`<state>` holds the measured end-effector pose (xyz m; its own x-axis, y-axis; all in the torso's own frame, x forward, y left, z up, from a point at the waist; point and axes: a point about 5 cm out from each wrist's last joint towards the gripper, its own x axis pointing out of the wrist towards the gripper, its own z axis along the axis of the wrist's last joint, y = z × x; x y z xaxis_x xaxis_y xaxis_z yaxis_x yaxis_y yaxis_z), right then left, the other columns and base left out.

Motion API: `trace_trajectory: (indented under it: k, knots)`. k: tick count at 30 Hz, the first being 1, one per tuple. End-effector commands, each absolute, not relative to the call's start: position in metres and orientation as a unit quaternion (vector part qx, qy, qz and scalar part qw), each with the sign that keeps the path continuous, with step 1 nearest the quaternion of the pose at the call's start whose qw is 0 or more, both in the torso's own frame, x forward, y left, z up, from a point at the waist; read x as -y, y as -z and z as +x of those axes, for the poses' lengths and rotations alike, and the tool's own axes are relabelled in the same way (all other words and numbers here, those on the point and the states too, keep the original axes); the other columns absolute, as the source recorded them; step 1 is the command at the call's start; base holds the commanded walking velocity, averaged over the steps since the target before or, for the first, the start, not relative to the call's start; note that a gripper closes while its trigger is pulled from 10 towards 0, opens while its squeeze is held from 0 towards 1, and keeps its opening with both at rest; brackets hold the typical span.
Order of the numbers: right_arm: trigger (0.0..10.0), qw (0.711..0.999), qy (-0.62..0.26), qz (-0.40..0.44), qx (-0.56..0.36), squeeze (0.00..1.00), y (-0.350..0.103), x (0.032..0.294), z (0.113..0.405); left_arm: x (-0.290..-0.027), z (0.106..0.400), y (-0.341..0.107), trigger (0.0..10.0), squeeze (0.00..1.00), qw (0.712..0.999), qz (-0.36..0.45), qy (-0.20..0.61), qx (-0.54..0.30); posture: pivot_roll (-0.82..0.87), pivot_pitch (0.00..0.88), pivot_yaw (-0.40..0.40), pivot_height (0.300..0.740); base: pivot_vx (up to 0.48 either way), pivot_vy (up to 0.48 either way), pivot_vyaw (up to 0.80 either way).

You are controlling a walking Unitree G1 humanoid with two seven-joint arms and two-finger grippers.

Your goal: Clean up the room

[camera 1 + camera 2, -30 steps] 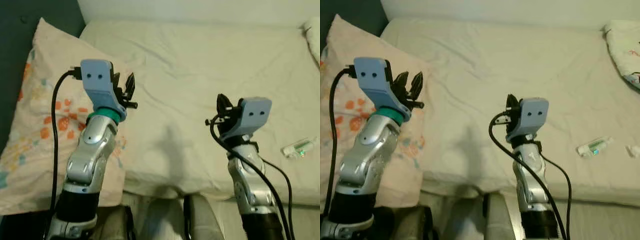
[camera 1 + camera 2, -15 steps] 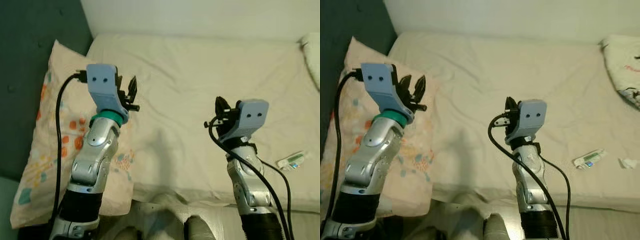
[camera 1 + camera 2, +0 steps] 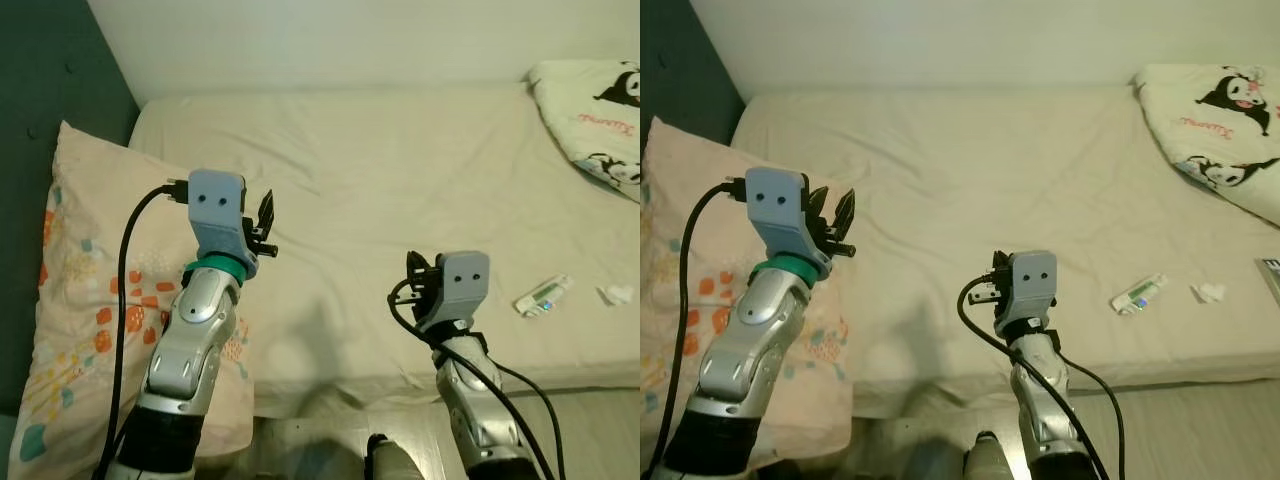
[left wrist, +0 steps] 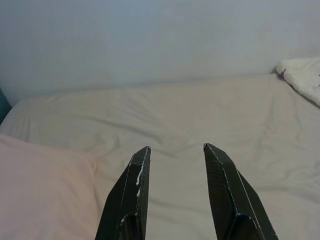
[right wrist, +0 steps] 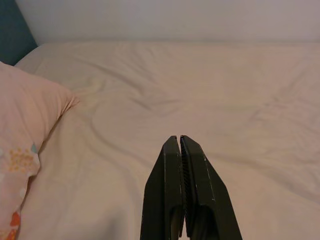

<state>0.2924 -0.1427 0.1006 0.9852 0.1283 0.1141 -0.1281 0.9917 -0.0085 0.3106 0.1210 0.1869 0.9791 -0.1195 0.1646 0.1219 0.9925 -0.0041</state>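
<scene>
Bed (image 3: 420,170) view has shifted, revealing blanket (image 3: 590,110); right gripper (image 5: 181,145) at the same height.

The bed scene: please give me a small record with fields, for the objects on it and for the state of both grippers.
surface: bed with cream sheet
pillow: floral pillow at the bed's left end
blanket: cartoon-print blanket at the right end
small items: tube and a white scrap lying near the front edge, on the right
left gripper: open, raised above the sheet, holding nothing
right gripper: shut, empty, above the sheet
</scene>
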Motion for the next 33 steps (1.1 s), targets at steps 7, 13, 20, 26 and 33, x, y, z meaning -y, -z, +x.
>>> trace_trajectory:
  k: [7, 13, 20, 26, 33]
  knots:
    - [10.0, 0.996, -0.071, -0.007, 0.056, 0.00, -0.096, 0.142, 0.295, -0.119, 0.307, -0.170, 10.0, 0.00, 0.996, 0.002, 0.061, 0.066, -0.08, 0.059, 0.034, 0.724, 0.000, 0.000, 0.00]
    - [10.0, 0.995, -0.073, -0.007, 0.063, 0.00, -0.098, 0.142, 0.297, -0.119, 0.306, -0.169, 10.0, 0.00, 0.996, 0.004, 0.062, 0.067, -0.08, 0.057, 0.033, 0.724, -0.146, 0.000, 0.00]
    - [10.0, 0.995, -0.078, -0.004, 0.069, 0.00, -0.099, 0.138, 0.298, -0.119, 0.305, -0.167, 10.0, 0.00, 0.996, 0.007, 0.062, 0.067, -0.08, 0.057, 0.039, 0.724, -0.335, 0.000, 0.00]
    - [10.0, 0.994, -0.080, 0.003, 0.076, 0.00, -0.103, 0.135, 0.300, -0.120, 0.305, -0.168, 10.0, 0.00, 0.996, 0.008, 0.062, 0.069, -0.08, 0.059, 0.042, 0.724, -0.331, 0.000, 0.00]
    - [10.0, 0.994, -0.077, 0.007, 0.076, 0.00, -0.102, 0.135, 0.300, -0.121, 0.305, -0.168, 10.0, 0.00, 0.996, 0.010, 0.062, 0.068, -0.07, 0.065, 0.049, 0.724, -0.333, 0.000, 0.00]
